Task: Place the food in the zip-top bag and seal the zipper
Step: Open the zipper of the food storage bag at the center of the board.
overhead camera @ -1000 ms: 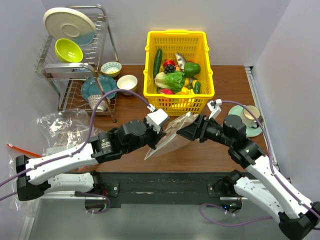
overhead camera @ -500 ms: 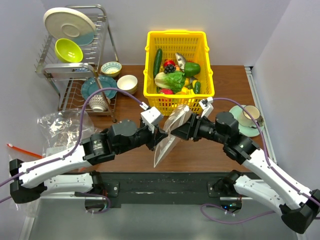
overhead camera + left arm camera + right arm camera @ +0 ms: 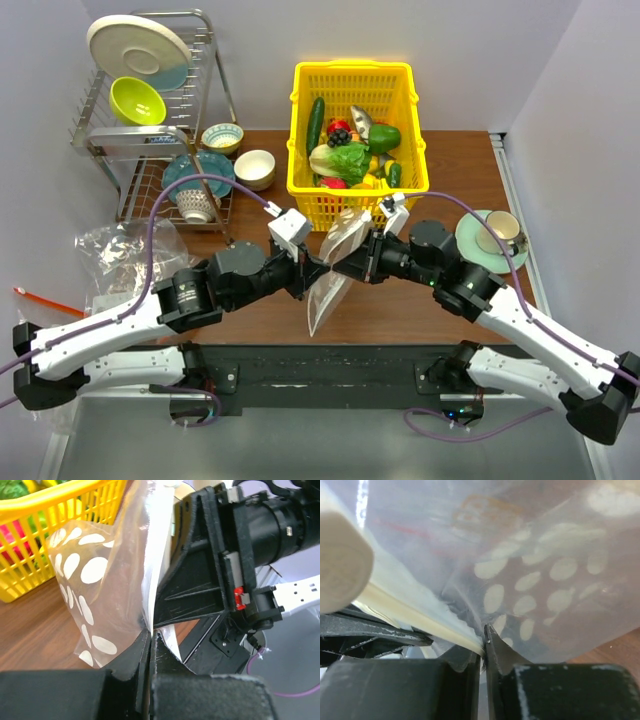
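Seen from above, the left gripper [image 3: 318,270] and the right gripper [image 3: 347,268] meet tip to tip over the table [image 3: 450,170], with the dotted bag [image 3: 322,305] caught between them. The bag hangs on edge: one end rises past the fingertips toward the basket [image 3: 352,72], and the other droops below them toward the arm bases. That view does not show how the jaws stand. The left wrist camera does: the left gripper [image 3: 150,639] has its jaws pressed together on a clear edge of the bag [image 3: 90,580]. The dotted film billows up to the left of its fingers, and the black right gripper [image 3: 165,615] comes in just above them from the opposite side. The right wrist camera shows the right gripper [image 3: 484,634] likewise nipped onto a fold of the bag [image 3: 545,575], the thin slit between its jaws filled by film. The bag covers nearly everything ahead of those fingers. The toy food [image 3: 350,160] lies in the basket, just beyond both grippers. No view shows clearly which edge carries the zipper, or whether it is pressed closed.
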